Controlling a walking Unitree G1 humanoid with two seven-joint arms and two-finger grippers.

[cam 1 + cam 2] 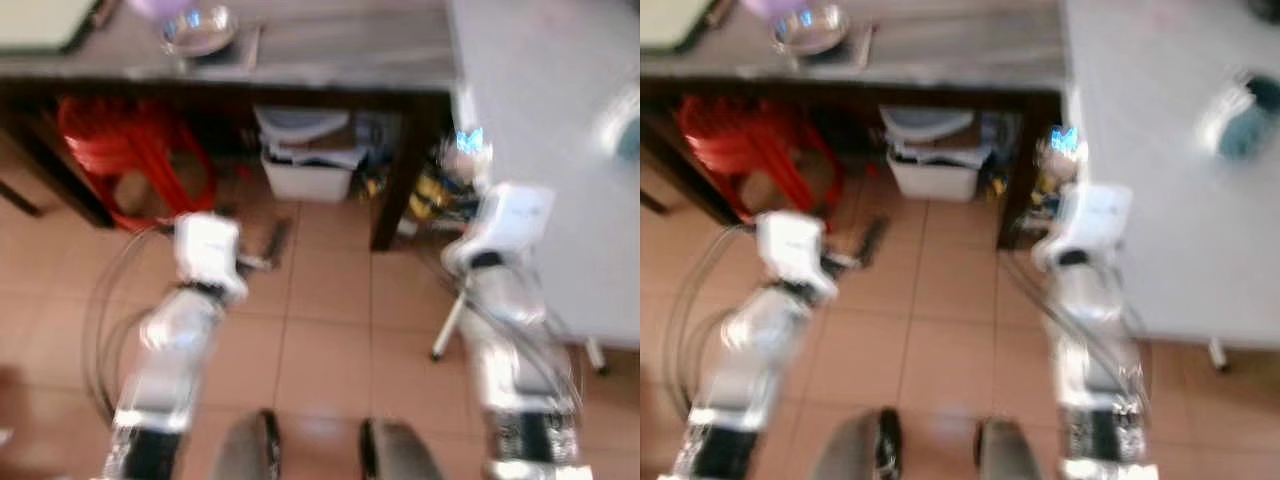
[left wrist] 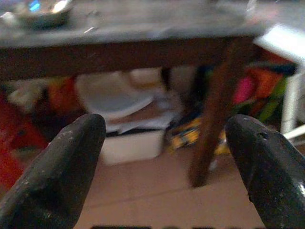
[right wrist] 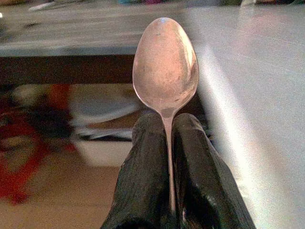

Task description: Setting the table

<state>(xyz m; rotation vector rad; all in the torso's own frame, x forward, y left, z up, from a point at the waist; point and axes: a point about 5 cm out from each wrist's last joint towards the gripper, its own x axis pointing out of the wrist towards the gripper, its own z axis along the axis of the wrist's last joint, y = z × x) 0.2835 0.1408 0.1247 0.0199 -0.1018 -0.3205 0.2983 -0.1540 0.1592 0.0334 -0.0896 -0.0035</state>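
My right gripper (image 3: 167, 121) is shut on the thin handle of a metal spoon (image 3: 165, 67), whose bowl stands up past the fingertips. It is held beside the edge of a white table (image 1: 560, 150) on my right. My left gripper (image 2: 167, 129) is open with nothing between its fingers, low in front of a dark wooden table (image 1: 330, 55). A metal bowl (image 1: 200, 30) sits on that wooden table at the far left. The head views are blurred.
Under the wooden table are a red stool (image 1: 130, 150) and a white bin (image 1: 310, 165) with papers, beside a dark table leg (image 1: 395, 190). A blurred blue and white object (image 1: 1240, 115) lies on the white table. Tiled floor (image 1: 320, 330) lies ahead of me.
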